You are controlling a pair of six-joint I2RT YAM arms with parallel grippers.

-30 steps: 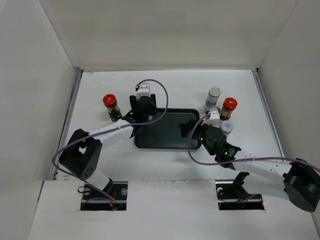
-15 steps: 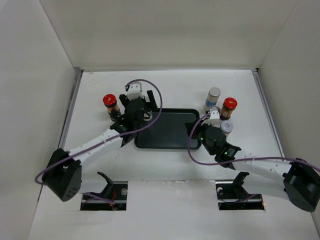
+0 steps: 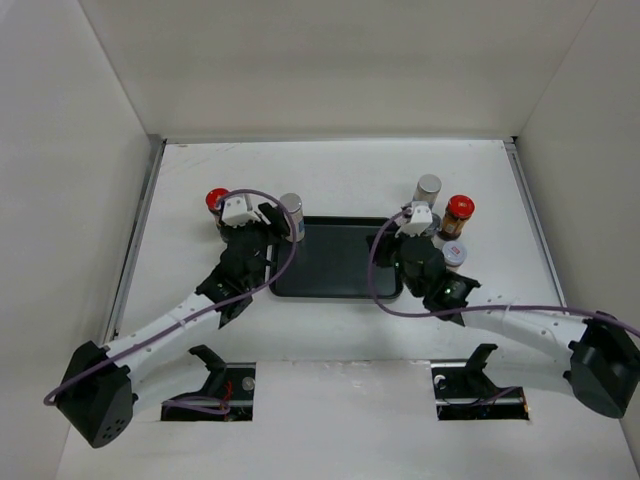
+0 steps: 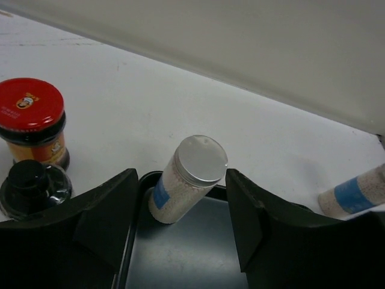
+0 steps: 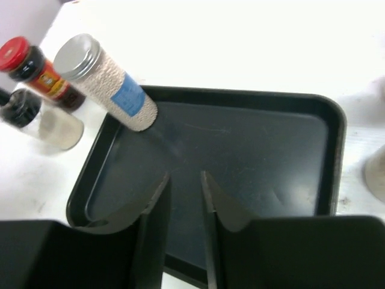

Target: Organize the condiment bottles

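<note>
On the left of the white bench (image 3: 340, 165), a red-capped jar (image 4: 30, 117) of dark contents is standing just beside a squat glass grinder (image 4: 33, 183) with a black knob top. Just right of them, your left pincer (image 4: 180, 186) is hovering with its matte black fingers spread wide, gripping nothing. A speckled shaker (image 5: 105, 84), a slim white cylinder with a blue band and a smooth silver cap, is standing upright beyond that gap, inside the far left corner of the flat black tray (image 5: 240, 156). The tray, a dull rectangle with rounded corners and a low rim, is lying at mid-bench. Your right pincer (image 5: 185, 180) is hanging over the tray's right end, fingers drawn almost together with only a narrow slit between them, holding nothing. Right of the tray, a second silver-capped shaker (image 3: 428, 190), a second red-capped jar (image 3: 458, 211) and a silver-lidded bottle (image 3: 452, 255) are clustering close together; you cannot tell whether they are touching.
</note>
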